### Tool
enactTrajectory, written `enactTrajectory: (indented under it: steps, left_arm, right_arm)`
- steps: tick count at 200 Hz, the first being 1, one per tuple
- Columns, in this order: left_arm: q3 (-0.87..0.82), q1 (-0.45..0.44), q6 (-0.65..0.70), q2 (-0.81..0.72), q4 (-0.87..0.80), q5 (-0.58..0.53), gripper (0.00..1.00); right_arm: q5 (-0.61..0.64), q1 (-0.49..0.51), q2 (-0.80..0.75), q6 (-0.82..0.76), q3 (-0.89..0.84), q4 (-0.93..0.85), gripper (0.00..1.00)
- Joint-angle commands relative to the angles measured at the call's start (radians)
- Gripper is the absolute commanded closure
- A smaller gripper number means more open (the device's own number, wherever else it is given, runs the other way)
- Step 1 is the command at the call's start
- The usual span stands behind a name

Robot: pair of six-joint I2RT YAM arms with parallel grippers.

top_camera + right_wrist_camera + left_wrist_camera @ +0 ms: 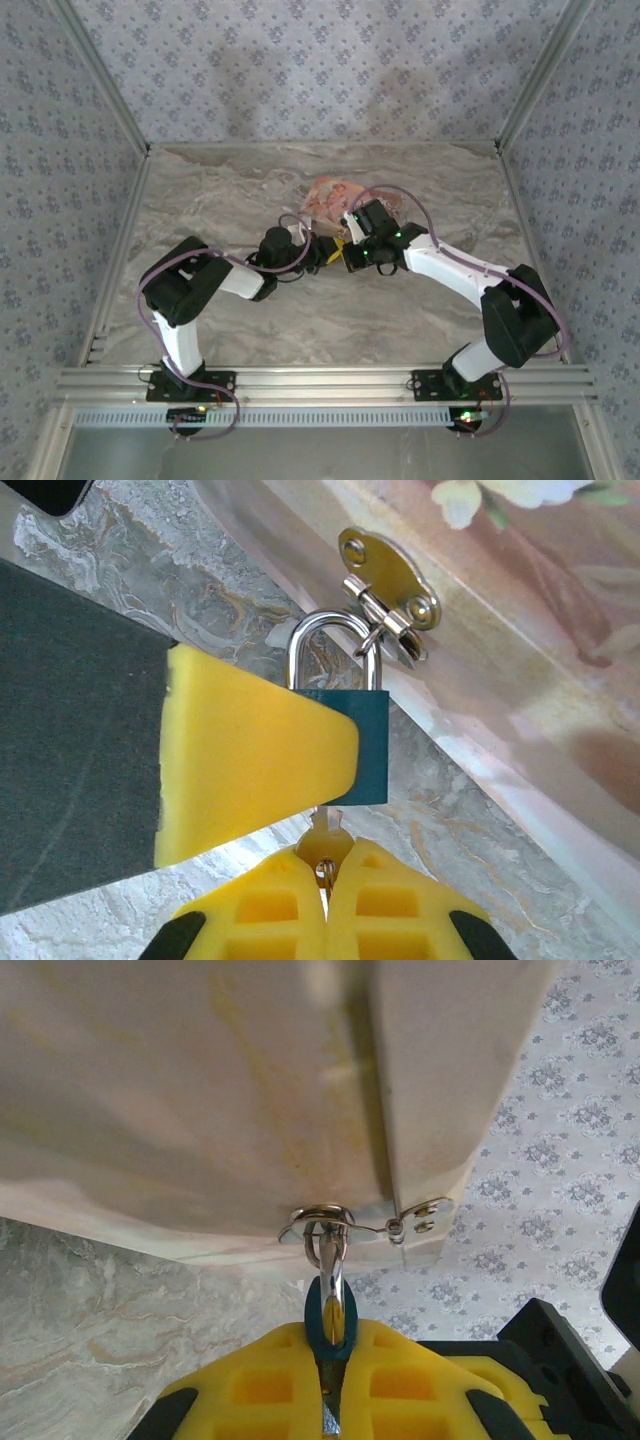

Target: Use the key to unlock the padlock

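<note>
So, L tool (328, 1360) clamps padlock (370, 750) steady; R tool (326, 872) pinches key (323, 830), seemingly in keyhole, rdy to turn.

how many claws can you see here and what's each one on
2. The left claw is shut on the blue body of the padlock. The right claw is shut on the key at the padlock's base.

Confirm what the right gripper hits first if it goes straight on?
The padlock: the key in the right gripper points at its underside, seemingly touching. Depth is unclear.
</note>
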Motion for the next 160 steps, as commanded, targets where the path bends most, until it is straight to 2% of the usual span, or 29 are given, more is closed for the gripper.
enactTrajectory:
  steps: [1,19,33,70,121,160]
  left_arm:
    - [0.002,-0.003,0.028,-0.043,0.104,0.031,0.93]
    - [-0.007,-0.005,0.043,-0.046,0.076,0.026,0.87]
    - [-0.023,-0.004,0.051,-0.046,0.061,0.014,0.77]
    - [-0.067,-0.005,0.076,-0.038,0.038,-0.018,0.64]
    - [-0.108,-0.002,0.097,-0.063,0.008,-0.068,0.63]
    - [-0.078,0.001,0.159,-0.107,-0.117,-0.081,0.62]
  right_arm:
    - [-0.115,-0.002,-0.016,0.045,-0.02,0.079,1.0]
    - [-0.089,0.009,-0.004,0.04,-0.04,0.084,1.0]
    - [-0.068,0.016,0.009,0.036,-0.071,0.106,1.0]
    - [-0.026,0.023,0.055,0.021,-0.141,0.175,1.0]
    - [-0.018,0.029,0.079,-0.01,-0.157,0.208,1.0]
    - [-0.032,0.027,0.061,-0.032,-0.165,0.228,1.0]
